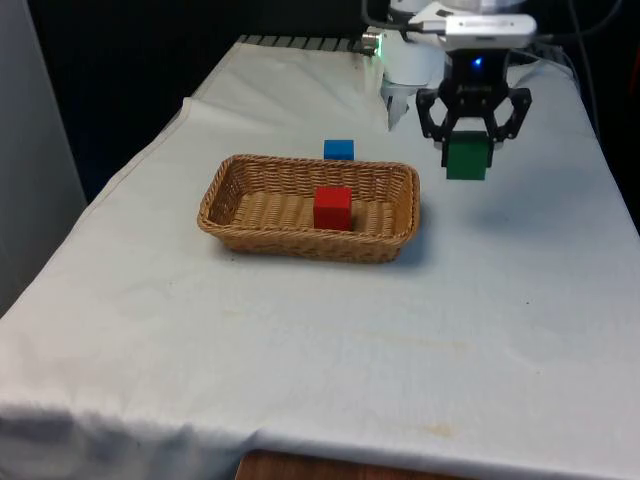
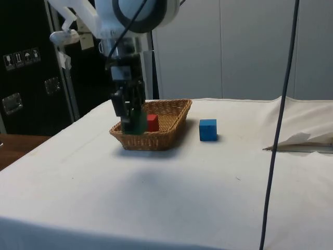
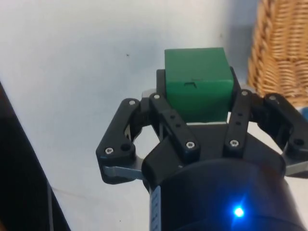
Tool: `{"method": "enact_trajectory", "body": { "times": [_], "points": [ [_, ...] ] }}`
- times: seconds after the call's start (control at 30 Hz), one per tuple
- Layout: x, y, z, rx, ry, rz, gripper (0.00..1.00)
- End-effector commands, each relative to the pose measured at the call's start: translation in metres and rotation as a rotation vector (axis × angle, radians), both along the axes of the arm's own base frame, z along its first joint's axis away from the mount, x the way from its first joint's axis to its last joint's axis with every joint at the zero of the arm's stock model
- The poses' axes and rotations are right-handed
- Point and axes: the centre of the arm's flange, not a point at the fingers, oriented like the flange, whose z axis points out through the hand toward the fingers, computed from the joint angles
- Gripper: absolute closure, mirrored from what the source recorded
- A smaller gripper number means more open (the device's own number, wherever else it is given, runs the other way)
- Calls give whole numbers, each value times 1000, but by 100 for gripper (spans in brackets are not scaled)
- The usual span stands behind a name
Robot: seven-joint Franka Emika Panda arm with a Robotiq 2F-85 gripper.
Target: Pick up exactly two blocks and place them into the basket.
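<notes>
Bare white cloth lies nearest, and beyond it the basket with one red block already sitting inside. Past the basket's far rim, on the cloth, rests a blue block. At the front view's right, the gripper hangs above the cloth beside the basket, its fingers pinching a green block clear of the table; the wrist view shows the block squeezed squarely between them with the basket's wicker wall just off to one side. By my reading, this is the second block's carry: one is in, one is in the air. The next move calls for shifting sideways over the basket's open middle, lowering a little, then letting go, leaving the blue one alone. Count: three blocks, one each of red, green, blue; one basket; one gripper.
</notes>
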Motion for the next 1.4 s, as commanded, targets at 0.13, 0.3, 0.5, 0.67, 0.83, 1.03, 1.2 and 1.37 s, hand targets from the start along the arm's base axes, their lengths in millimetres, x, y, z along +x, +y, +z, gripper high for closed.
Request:
{"method": "enact_trajectory", "body": {
  "times": [0.13,0.3,0.5,0.67,0.83,1.03,1.2,1.37],
  "points": [
    [-3,-26,17,-5,-20,3,98],
    [-3,-36,19,-2,-24,3,98],
    [-5,-66,22,-9,-29,6,98],
    [-5,-82,20,-12,-28,5,98],
    [-7,-100,18,-18,-24,4,98],
    [-9,-123,16,-24,-21,0,98],
    [-11,-145,14,-34,-16,-1,98],
    [-11,-159,12,-41,-13,-3,98]
  ]
}}
